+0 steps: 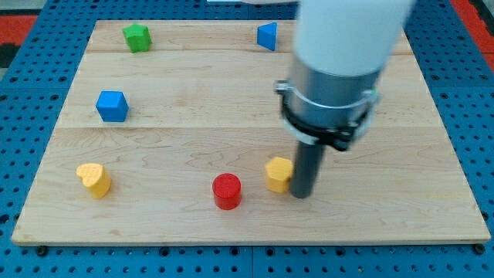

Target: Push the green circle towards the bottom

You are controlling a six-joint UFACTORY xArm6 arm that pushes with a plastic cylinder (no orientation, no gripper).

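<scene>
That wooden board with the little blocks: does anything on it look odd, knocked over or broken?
Nothing looks broken or tipped. One oddity: no green circle shows; the only green block is a star at the view's top left. My tip sits right beside the yellow block, perhaps touching it, with the red cylinder further left.

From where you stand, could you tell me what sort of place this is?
Probably a robotics lab bench: a wooden board lies on a blue perforated base, with small coloured blocks like the red cylinder scattered near my tip.
</scene>
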